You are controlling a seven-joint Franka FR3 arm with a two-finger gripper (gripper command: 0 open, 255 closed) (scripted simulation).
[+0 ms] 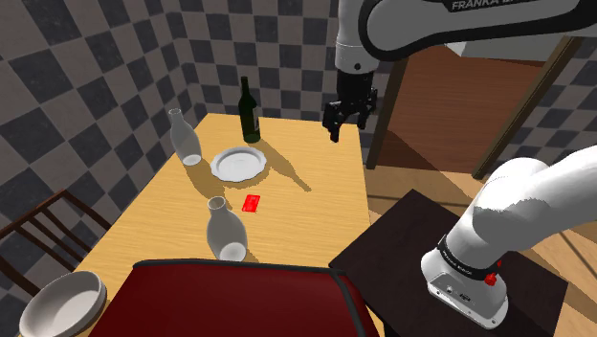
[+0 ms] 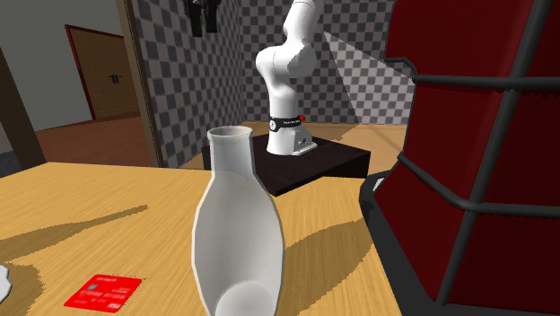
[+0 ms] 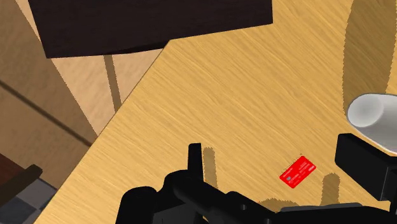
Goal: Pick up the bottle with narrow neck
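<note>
One dark bottle (image 1: 249, 110) with the thinnest neck stands on the tabletop (image 1: 316, 191), upper middle of the shoulder view. The end effector (image 1: 346, 123) hangs to its right, open and empty. The reach comes next, I think: move left and down around the bottle.

In the second exterior view the end effector (image 2: 204, 27) is cut off by the top edge, with just its dark lower part seen. The near white bottle (image 2: 238, 242) is cropped at its base by the bottom edge. A red wire-framed object (image 2: 485, 162) is cut by the right edge and cannot be identified. In the wrist view the same bottle is clipped by the picture's edge and partly hidden behind one finger (image 3: 366, 165). The print on the red card (image 3: 298, 172) is too small to be read. In the shoulder view a white bowl (image 1: 62, 304) is clipped at the lower corner.
</note>
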